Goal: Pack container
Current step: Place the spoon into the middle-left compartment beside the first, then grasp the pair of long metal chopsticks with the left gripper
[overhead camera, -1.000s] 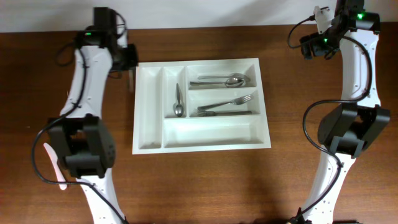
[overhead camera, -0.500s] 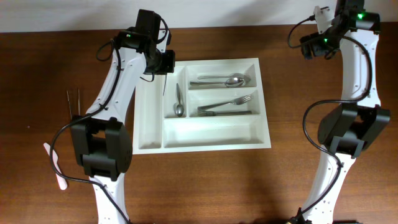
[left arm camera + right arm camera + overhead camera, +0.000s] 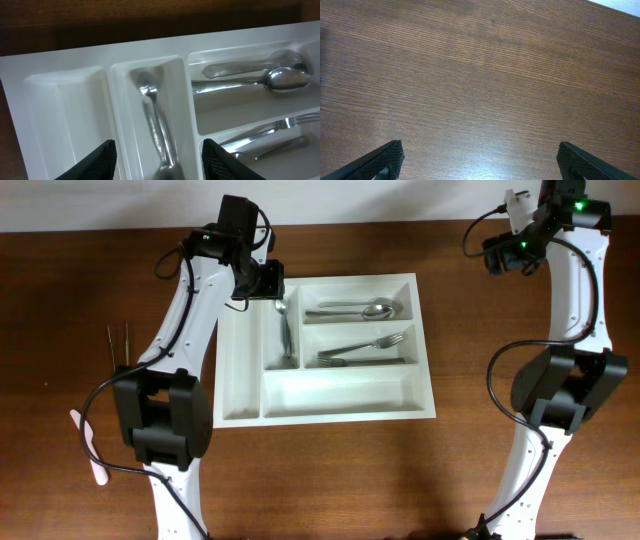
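Note:
The container point(image 3: 340, 393) is a white tray with five compartments in the middle of the table. My left gripper point(image 3: 271, 288) hangs open over its far left corner. In the left wrist view its fingers point(image 3: 97, 162) stand apart above the second narrow compartment. A metal spoon point(image 3: 152, 120) lies there, blurred, touching neither finger. From overhead, spoons point(image 3: 287, 332) lie lengthwise in that slot. More spoons point(image 3: 355, 308) fill the top long compartment and forks point(image 3: 365, 348) the middle one. My right gripper point(image 3: 503, 256) is open over bare wood at the far right, holding nothing.
Two thin dark utensils point(image 3: 118, 345) lie on the wood left of the tray, by the left arm. A pink and white utensil point(image 3: 88, 448) lies nearer the front left. The leftmost narrow compartment point(image 3: 65, 110) holds nothing.
My left arm swung right from beside the tray to over it, carrying a utensil. Its jaws have now opened and the utensil lies in the narrow compartment. The right arm is still.

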{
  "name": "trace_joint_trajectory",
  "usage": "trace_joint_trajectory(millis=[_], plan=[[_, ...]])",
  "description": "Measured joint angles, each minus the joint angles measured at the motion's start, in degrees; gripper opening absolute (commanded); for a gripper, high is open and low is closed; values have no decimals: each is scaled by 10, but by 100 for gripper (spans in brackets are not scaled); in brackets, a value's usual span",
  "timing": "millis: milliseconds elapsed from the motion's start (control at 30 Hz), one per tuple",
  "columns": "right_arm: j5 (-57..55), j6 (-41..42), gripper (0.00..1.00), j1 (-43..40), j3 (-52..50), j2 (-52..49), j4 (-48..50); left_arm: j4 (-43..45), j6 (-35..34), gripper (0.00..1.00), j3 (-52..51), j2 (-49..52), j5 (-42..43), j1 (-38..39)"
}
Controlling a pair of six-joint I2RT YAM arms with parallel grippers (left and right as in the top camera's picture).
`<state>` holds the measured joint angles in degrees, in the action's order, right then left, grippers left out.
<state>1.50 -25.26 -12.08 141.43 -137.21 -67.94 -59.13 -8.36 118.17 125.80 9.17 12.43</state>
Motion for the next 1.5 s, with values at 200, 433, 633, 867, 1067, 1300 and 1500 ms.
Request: trace_joint_trajectory(millis=[200, 433, 633, 867, 1067, 1300, 1500], plan=[[0, 0, 99, 0, 0, 0, 0, -41, 0, 57, 0, 0, -52, -16], [0, 0, 99, 0, 0, 0, 0, -142, 5, 58, 0, 0, -116, -116], [0, 0, 99, 0, 0, 0, 0, -136, 33, 58, -1, 0, -149, -201], [0, 0, 99, 0, 0, 0, 0, -93, 43, 54, -41, 0, -158, -252], [0, 0, 99, 0, 0, 0, 0, -27, 45, 54, -125, 3, -161, -279], [0, 0, 99, 0, 0, 0, 0, 18, 53, 54, -198, 3, -162, -303], [0, 0, 99, 0, 0, 0, 0, 42, 70, 38, -228, 3, -162, -309]])
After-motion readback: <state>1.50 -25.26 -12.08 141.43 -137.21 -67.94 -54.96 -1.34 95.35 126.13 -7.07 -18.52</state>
